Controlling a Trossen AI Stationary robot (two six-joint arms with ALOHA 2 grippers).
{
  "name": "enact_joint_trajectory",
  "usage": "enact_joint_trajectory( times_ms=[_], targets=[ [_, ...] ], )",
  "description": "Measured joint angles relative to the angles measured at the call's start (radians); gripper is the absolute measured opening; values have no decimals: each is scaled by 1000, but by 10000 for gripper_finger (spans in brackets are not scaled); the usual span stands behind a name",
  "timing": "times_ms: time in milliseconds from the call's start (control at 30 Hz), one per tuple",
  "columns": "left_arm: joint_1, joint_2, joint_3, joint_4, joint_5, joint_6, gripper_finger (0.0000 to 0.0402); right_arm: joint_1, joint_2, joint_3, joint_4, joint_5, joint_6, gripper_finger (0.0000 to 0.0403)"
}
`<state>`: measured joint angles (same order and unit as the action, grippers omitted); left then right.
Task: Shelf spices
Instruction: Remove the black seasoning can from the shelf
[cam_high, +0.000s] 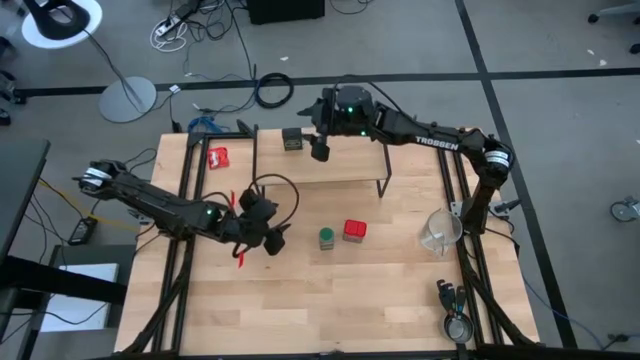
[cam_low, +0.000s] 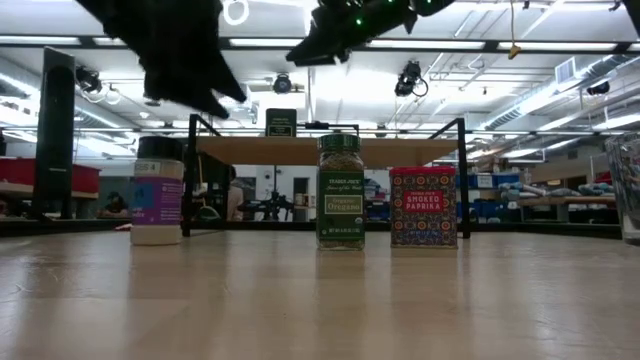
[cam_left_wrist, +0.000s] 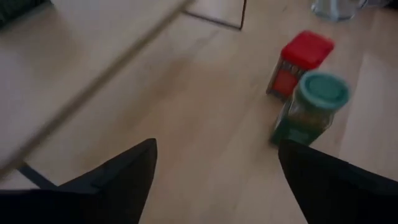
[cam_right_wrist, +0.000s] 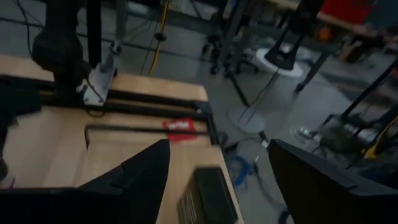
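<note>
The shelf (cam_high: 320, 165) stands at the table's far middle, and the dark olive tin (cam_high: 292, 138) sits on its plank near the left end. My right gripper (cam_high: 320, 150) hovers open just right of that tin, whose top (cam_right_wrist: 208, 194) shows low between the fingers, apart from both. The blue-capped jar (cam_low: 157, 195), the green jar (cam_high: 327, 238) and the red tin (cam_high: 354, 231) stand on the tabletop in front of the shelf. My left gripper (cam_high: 264, 228) is open above the blue-capped jar and holds nothing (cam_left_wrist: 214, 149).
A flat red-and-white packet (cam_high: 218, 157) lies at the far left of the table. A clear measuring cup (cam_high: 440, 232) stands at the right edge, and a small metal cup (cam_high: 458, 328) sits near the front right corner. Bare wood lies in front of the spices.
</note>
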<state>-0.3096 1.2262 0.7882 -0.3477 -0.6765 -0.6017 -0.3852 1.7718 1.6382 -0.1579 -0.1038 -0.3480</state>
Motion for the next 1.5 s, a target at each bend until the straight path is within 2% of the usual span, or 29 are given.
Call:
enact_joint_trajectory(
  times_ms=[167,267,433,867,1300,1500],
  targets=[
    [0,-53,76,-73,-85,71,342,-63,3,0,-51,-86,21,277],
    [0,-96,121,-125,-150,114,342,-105,10,0,-58,-193,57,277],
    [0,-169,164,-216,-202,155,342,-157,31,-1,-69,-288,101,278],
    [0,-353,169,-395,-285,98,341,-169,133,0,1,-330,107,281],
    [1,-362,169,-459,-321,64,341,-146,187,0,44,-363,130,279],
    [1,-362,169,-461,-320,50,341,-134,219,0,56,-341,146,276]
  ],
)
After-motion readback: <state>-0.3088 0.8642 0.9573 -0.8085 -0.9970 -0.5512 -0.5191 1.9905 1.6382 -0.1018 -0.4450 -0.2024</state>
